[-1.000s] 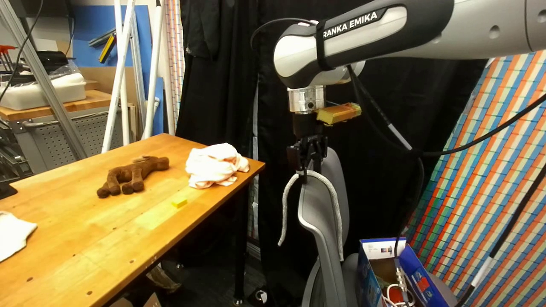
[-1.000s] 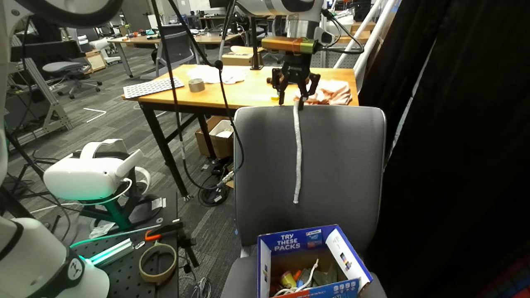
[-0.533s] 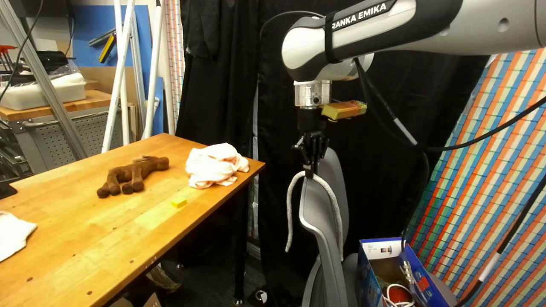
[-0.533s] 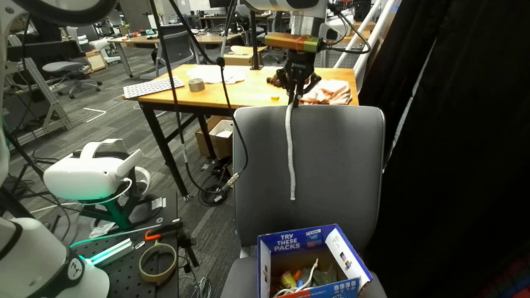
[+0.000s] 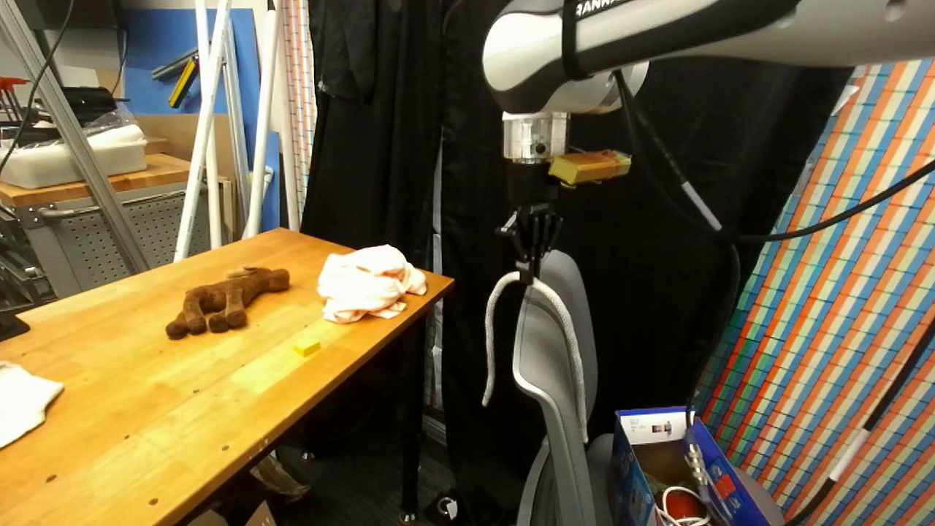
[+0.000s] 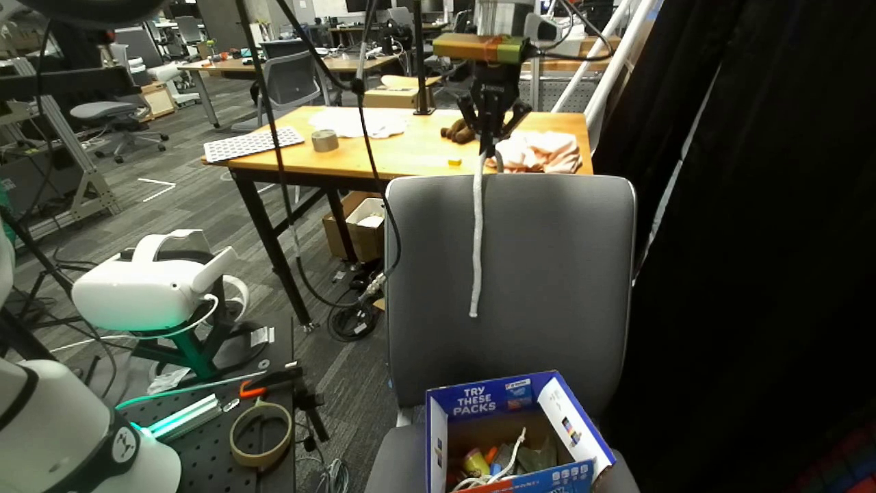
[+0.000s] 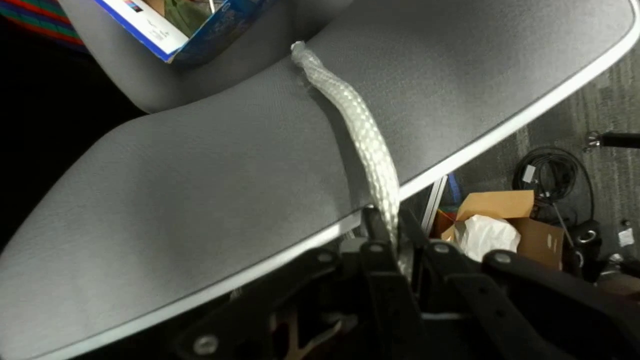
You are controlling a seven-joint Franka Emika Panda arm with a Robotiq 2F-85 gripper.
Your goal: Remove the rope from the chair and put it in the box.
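Evidently we have the claw [image 6: 487, 148] clamped on the rope [image 6: 477, 239], near the middle of its length, just above the top edge of the chair [image 6: 438, 226]. One end hangs down the front of the backrest [image 6: 568, 287], the other behind it, so we judge the step in hand to be lifting it clear. We would do best to rise straight up until the rear end passes the top edge; moving toward the box [image 6: 503, 397] sooner would likely drag that tail over the backrest and might tug it out of our hold. Then we should cross above the seat [image 6: 399, 460], lower until both ends hang inside the walls, and only then let go, since so limp a rope could easily drape over the rim.
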